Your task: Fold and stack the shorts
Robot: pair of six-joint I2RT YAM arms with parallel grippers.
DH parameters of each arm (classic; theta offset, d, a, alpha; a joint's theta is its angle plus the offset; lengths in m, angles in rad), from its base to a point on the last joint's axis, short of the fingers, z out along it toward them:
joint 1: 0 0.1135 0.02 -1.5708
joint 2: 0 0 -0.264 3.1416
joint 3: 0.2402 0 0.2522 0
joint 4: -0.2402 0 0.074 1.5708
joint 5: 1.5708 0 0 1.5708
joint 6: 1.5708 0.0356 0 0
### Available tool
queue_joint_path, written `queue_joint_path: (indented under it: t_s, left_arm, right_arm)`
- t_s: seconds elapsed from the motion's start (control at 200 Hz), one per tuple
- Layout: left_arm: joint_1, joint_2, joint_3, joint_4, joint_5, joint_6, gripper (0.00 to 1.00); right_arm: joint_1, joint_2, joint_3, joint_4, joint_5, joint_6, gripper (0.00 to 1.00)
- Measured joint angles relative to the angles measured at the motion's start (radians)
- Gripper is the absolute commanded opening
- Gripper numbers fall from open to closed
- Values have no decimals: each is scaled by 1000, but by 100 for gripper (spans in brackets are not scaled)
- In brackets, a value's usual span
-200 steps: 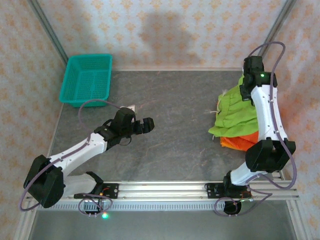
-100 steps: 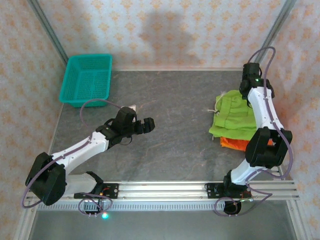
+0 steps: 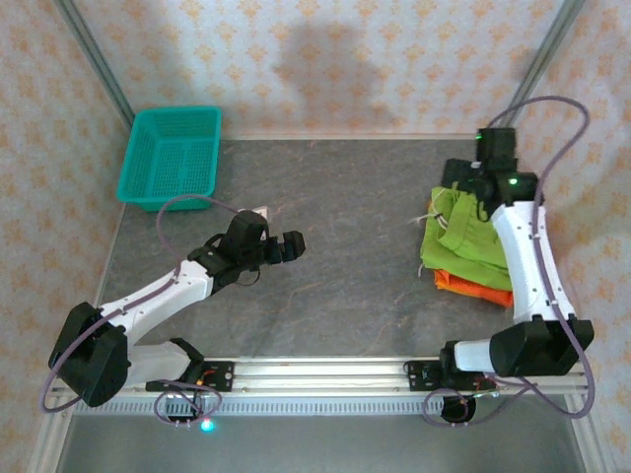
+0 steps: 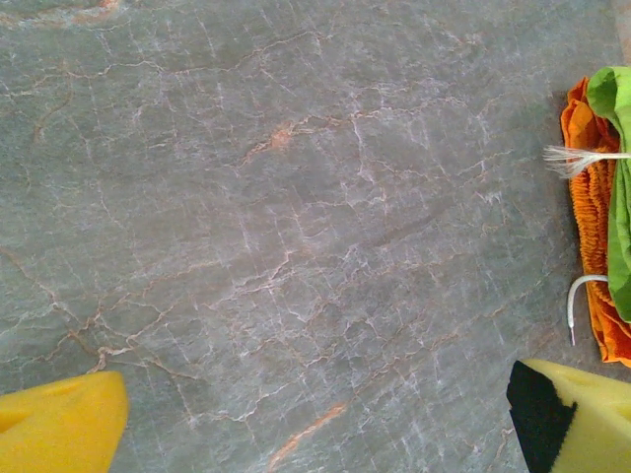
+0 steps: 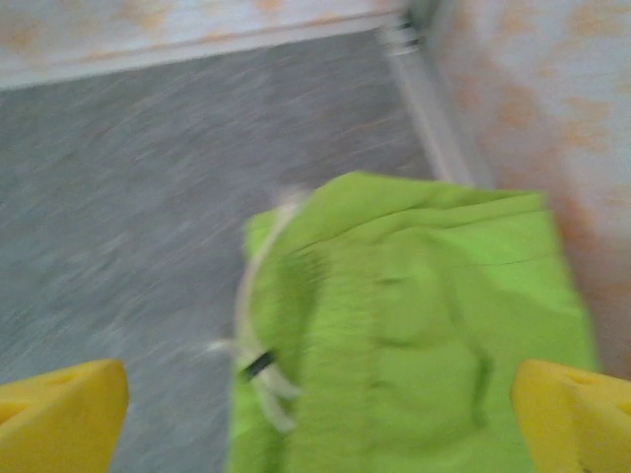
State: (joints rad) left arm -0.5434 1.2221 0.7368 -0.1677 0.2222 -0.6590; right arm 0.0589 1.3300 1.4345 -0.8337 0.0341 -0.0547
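Note:
The shorts lie in a stack at the table's right side. The lime green shorts (image 3: 461, 236) are on top, folded and a little rumpled, and orange shorts (image 3: 473, 287) stick out beneath them. My right gripper (image 3: 465, 190) hovers over the stack's far edge. In the right wrist view it (image 5: 315, 424) is open, its yellow fingertips (image 5: 59, 414) wide apart above the green shorts (image 5: 414, 325) with nothing between them. My left gripper (image 3: 287, 246) is open over bare table left of centre. Its wrist view shows the orange shorts (image 4: 590, 212) under a green edge (image 4: 619, 197) at far right.
A teal mesh basket (image 3: 170, 156) stands at the back left corner. The cage's frame post (image 5: 429, 94) and the patterned wall run close behind and to the right of the stack. White drawstrings (image 4: 582, 158) trail off the pile's left edge onto the grey stone tabletop (image 3: 345, 197).
My right gripper has opened and let go of the green shorts, which now lie folded narrower on the orange ones. The right arm has swung back. The left arm has not moved.

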Motion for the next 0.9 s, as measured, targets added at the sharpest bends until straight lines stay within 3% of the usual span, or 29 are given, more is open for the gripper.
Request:
queue_joint_path:
  t_s: [0.305,0.44,0.63,0.901]
  left_arm:
    - [0,0,-11,0,-3,-10,100]
    - [0,0,-11,0,-4,-18,100]
    - [0,0,-13,0,-7,-24,100]
    - [0,2,-32,5,-21,-25,100]
  right_arm:
    - [311,111,-250,-76,144,81,98]
    - [420,203,-269,-103,302,95,93]
    - [484,371,-269,-163,509,111,83]
    - [534,474,-269,-260,655,150,76]
